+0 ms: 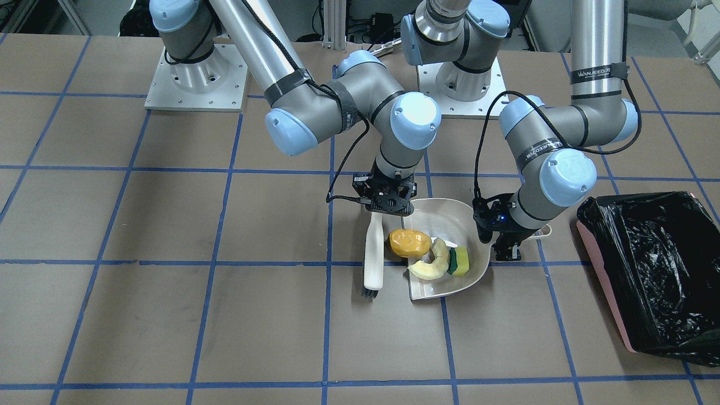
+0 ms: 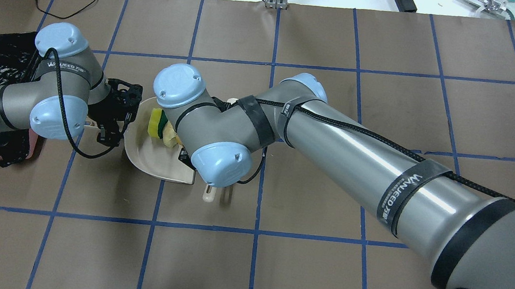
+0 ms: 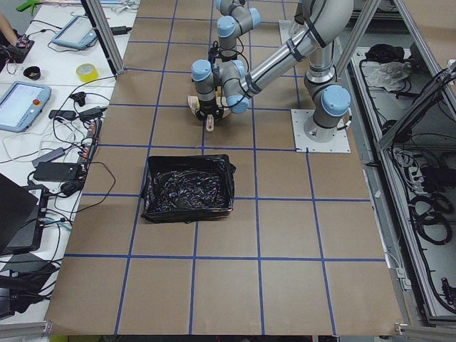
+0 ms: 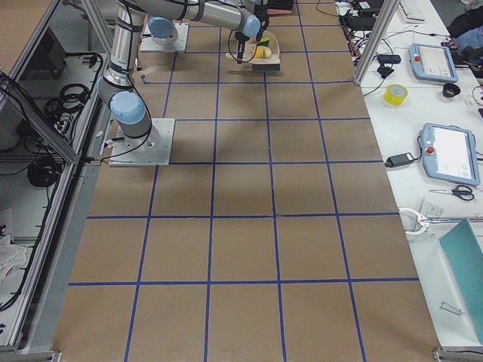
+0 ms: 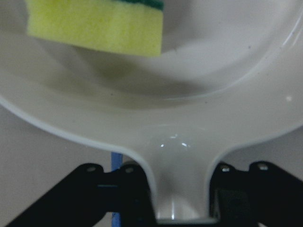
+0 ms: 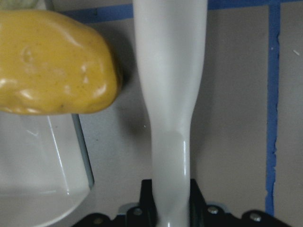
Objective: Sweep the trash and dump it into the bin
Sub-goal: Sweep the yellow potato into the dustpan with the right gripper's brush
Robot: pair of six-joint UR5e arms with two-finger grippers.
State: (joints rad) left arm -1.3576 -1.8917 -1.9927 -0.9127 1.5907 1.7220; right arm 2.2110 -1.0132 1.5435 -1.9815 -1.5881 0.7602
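Note:
The beige dustpan lies on the table with its mouth toward the beige brush. The pale melon-rind slice and the yellow wedge with a green side lie inside the pan. The orange-yellow lump sits on the pan's lip, close beside the brush handle. My left gripper is shut on the dustpan handle. My right gripper is shut on the brush handle. The wedge and the lump show in the wrist views. The bin stands apart from the pan on the robot's left.
The brown table carries a grid of blue tape lines. The two arm bases stand at the table's robot side. In the overhead view the right arm's elbow hangs over the pan and hides the right gripper.

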